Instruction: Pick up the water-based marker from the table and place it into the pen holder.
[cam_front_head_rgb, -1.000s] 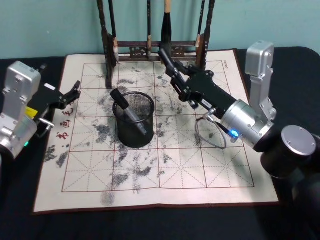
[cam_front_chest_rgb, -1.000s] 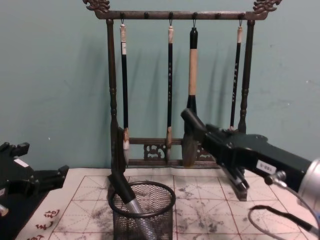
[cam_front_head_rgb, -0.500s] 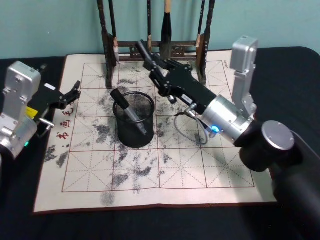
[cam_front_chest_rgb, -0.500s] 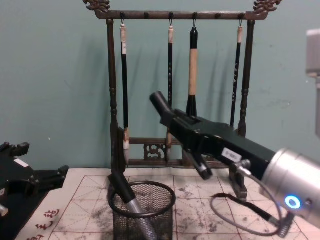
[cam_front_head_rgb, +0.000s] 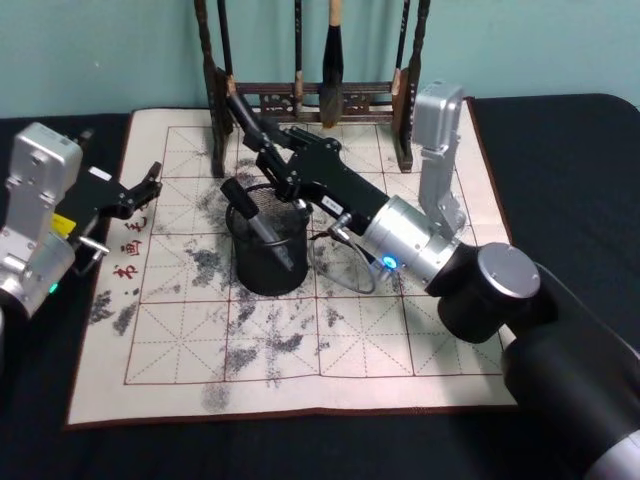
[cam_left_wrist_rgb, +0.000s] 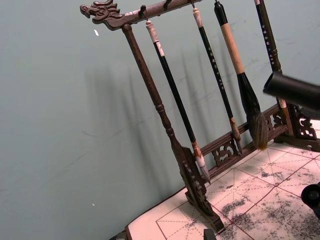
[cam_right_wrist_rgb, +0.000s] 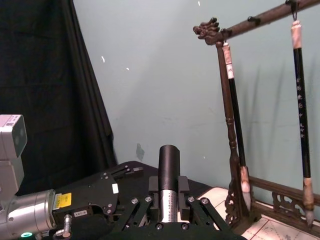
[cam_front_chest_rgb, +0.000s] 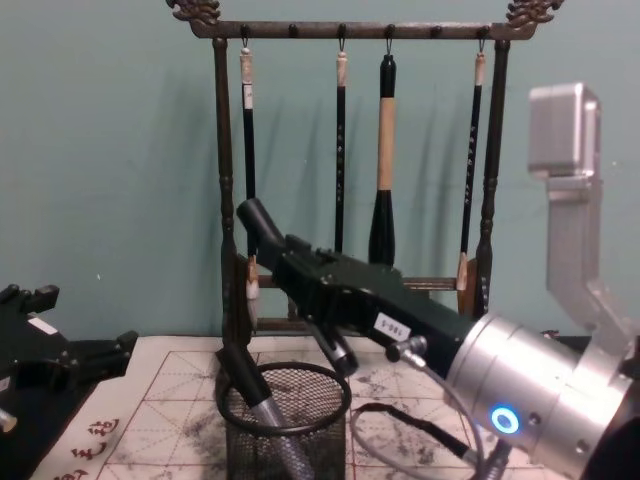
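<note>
The right gripper (cam_front_head_rgb: 272, 158) clamped the water-based marker (cam_front_head_rgb: 245, 118) (black cap tilted up toward the brush rack (cam_front_chest_rgb: 224, 150)) in the air above the mesh pen holder (cam_front_head_rgb: 262, 272), where a second marker (cam_front_head_rgb: 258, 225) leaned. The left gripper (cam_front_head_rgb: 150, 182) sat at the mat's (cam_front_head_rgb: 400, 340) left edge, fingers apart.

Chunky silver-and-black right arm (cam_front_head_rgb: 495, 290) is coming in from about 4 o'clock in the head view and stretching across toward 11 o'clock. Its silver cylindrical wrist section (cam_front_head_rgb: 405, 238) is showing a small blue light, and a silver boxy link (cam_front_head_rgb: 438, 112) is sticking up behind it toward 12 o'clock. Out front, the black right gripper (cam_front_head_rgb: 270, 150) is clamping a black cylindrical marker (cam_front_head_rgb: 243, 115), the barrel poking past the fingertips toward 11 o'clock. In the chest view that gripper is tilting up toward 10 o'clock. The silver left arm (cam_front_head_rgb: 38, 200) is sitting parked at 9 o'clock, its black left gripper (cam_front_head_rgb: 148, 180) pointing roughly toward 3 o'clock.
</note>
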